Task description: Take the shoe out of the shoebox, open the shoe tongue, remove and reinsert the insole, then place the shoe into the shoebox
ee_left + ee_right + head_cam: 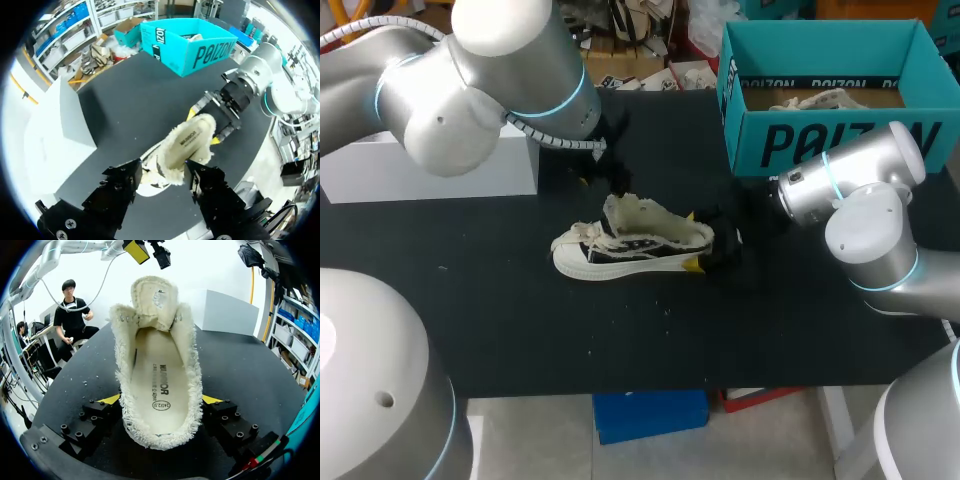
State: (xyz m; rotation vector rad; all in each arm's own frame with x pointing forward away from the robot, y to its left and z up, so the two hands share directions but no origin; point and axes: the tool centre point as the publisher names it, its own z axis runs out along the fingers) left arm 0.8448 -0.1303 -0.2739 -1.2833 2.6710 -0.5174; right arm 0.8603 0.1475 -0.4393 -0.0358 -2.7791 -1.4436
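Note:
A cream and black canvas shoe (630, 245) lies on the black table, toe to the left. Its frayed tongue (155, 300) stands pulled up, and the printed insole (161, 385) shows inside. My right gripper (705, 242) is shut on the shoe's heel, one yellow tip (111, 399) on each side. My left gripper (595, 172) hangs above the tongue end, open and apart from the shoe (185, 145), with nothing between its black fingers (120, 185). The right gripper (215, 117) is seen past the heel in the left wrist view.
The teal shoebox (840, 140) stands open at the back right with another pale shoe (815, 98) inside. A white box (430, 170) sits at the back left. Bare black table lies in front of the shoe.

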